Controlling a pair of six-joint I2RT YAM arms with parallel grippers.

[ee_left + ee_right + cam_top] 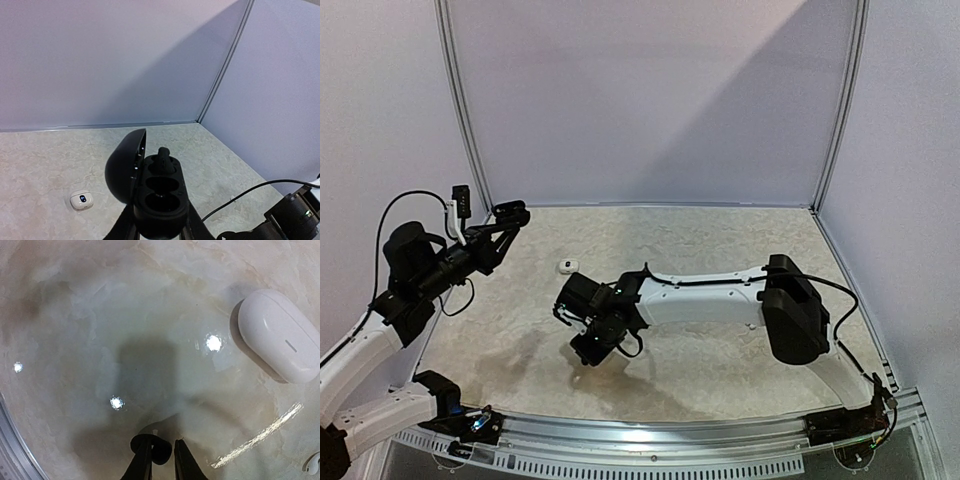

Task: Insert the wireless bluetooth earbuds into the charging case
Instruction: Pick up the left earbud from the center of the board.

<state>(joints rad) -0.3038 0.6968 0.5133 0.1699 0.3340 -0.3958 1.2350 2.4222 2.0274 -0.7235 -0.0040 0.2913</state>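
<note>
Checking the left gripper (159, 231) first: I find it clenched on the base of the black charging case (159, 200), which is raised off the table (720, 240) at the left side with its lid swung open. My judgement is that the case is held up and open so that its wells face upward and can be reached from the right. One black earbud (163, 159) sits in the far well, and the nearer wells look empty.

Right gripper (160, 452): low over the middle of the table, closing on a second black earbud (161, 450) at the fingertips. I judge the tip grip is chosen so the bud can go into a well without the fingers fouling the rim.

Loose items: a closed white case (280, 335) lies on the table near the right gripper, apart from its fingers. A white earbud (314, 464) shows at the edge of that wrist view. A small white item (81, 200) lies on the table right of the black case, and I cannot tell what it is.

Risk noted: the two arms stand well apart, so seating the bud calls for careful alignment over an empty well
</note>
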